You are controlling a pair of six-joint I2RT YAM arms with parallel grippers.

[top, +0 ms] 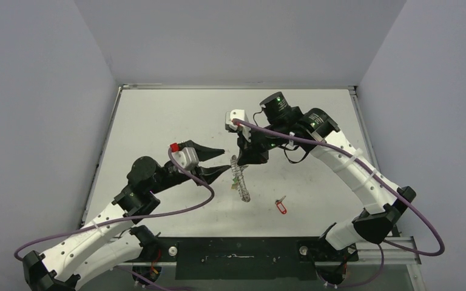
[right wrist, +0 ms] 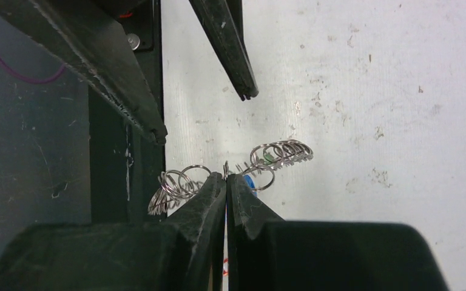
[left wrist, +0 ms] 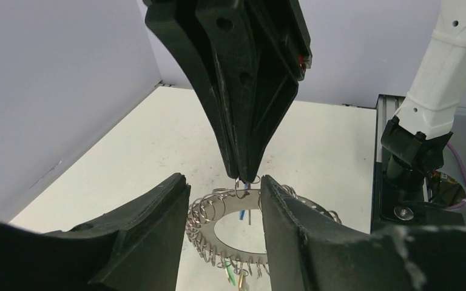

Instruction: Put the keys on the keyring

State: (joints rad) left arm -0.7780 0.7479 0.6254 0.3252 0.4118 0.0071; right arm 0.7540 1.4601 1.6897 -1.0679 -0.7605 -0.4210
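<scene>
My right gripper (right wrist: pixel 226 177) is pinched shut on the flat grey loop-edged metal keyring (left wrist: pixel 201 229), my left gripper (left wrist: pixel 223 180) gapes beside it, and the red-tagged silver key (top: pixel 281 206) lies apart.

The keyring (top: pixel 239 182) is silver-grey with shiny wire loops. One key (top: pixel 281 207) has a red tag and lies on the off-white, grey-flecked table (top: pixel 158 121). A blue tag (right wrist: pixel 249 181) shows by the black right gripper (right wrist: pixel 226 177). The left gripper (top: pixel 226 159) is also black. The cables (top: pixel 194 203) are purple.
</scene>
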